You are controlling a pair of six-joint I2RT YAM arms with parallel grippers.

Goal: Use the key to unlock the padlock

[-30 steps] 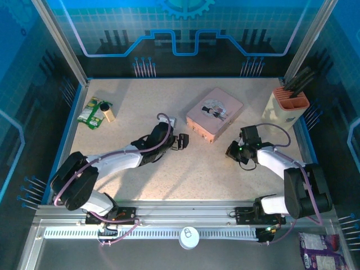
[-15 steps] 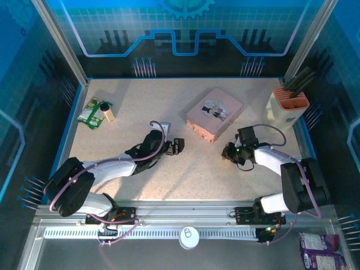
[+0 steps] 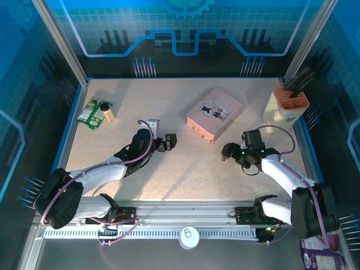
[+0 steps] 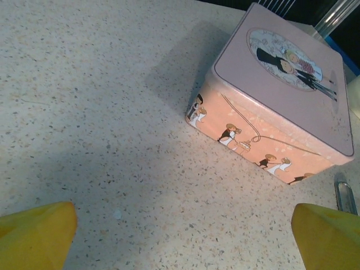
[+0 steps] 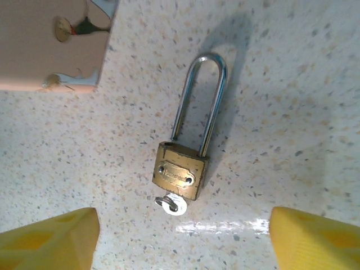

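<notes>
a: where's the padlock (image 5: 180, 175)?

b: flat on the speckled table (image 5: 292, 112), centre of the right wrist view. its shackle (image 5: 207, 57) points to the top of the frame. the key (image 5: 170, 204) sits in the keyhole at the lower end.

a: unlocked, then?

b: cannot tell. one shackle leg seems to end right at the brass body's top, but whether it's free is unclear. i'd judge the key is in, and the turn or the pull on the shackle may be left.

a: grippers?

b: the right gripper (image 5: 180, 225) hovers over the padlock, fingers spread wide, holding nothing. the left gripper (image 4: 183, 225) is likewise spread and empty.

a: anything in the way?

b: the pink tin (image 5: 50, 39), upper left, sits near the shackle. the knife holder (image 3: 288, 107), upper right of the top view, and the green packet (image 3: 89, 112), upper left, are well apart.
</notes>
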